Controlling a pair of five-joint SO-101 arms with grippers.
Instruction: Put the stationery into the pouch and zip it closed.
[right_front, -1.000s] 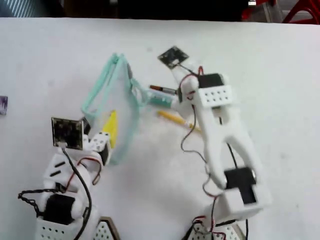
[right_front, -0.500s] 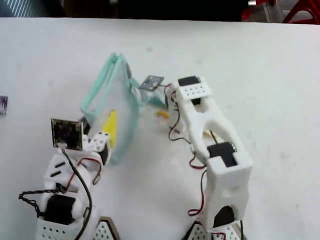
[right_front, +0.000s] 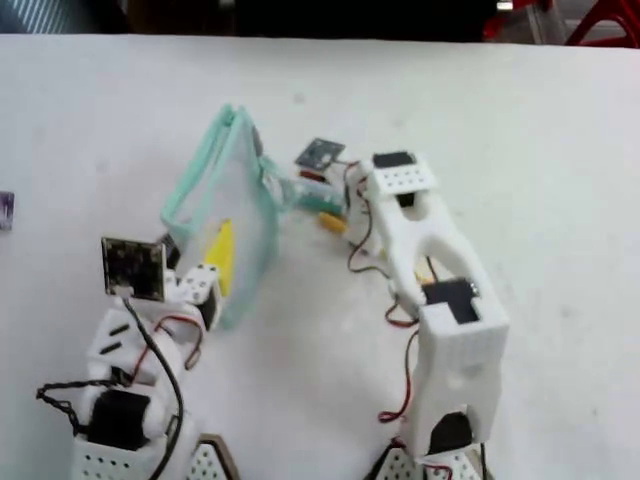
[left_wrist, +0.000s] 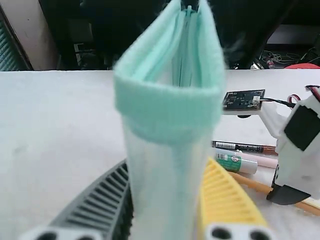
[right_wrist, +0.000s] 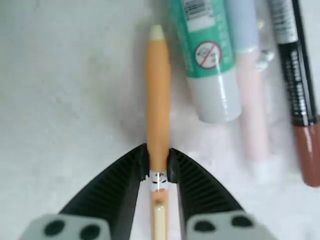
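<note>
It looked like a robot lab or workshop. A big white tabletop (right_front: 540, 120) held white robot arms (right_front: 440, 280) with loose wires (right_front: 55, 392) and a bare circuit board (right_front: 132, 266). Behind it, cables (left_wrist: 271, 58) lay tangled in a dark room.

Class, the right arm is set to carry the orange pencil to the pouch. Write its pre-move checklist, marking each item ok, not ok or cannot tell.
1. Right gripper shut on the slim orange pencil: ok.
2. Left gripper clamping the mint-green mesh pouch upright: ok.
3. Pouch mouth open toward the pencil: cannot tell.
4. Green-and-white glue stick outside the right gripper's grasp: ok.
5. Pencil clear of the white table: cannot tell.
</note>
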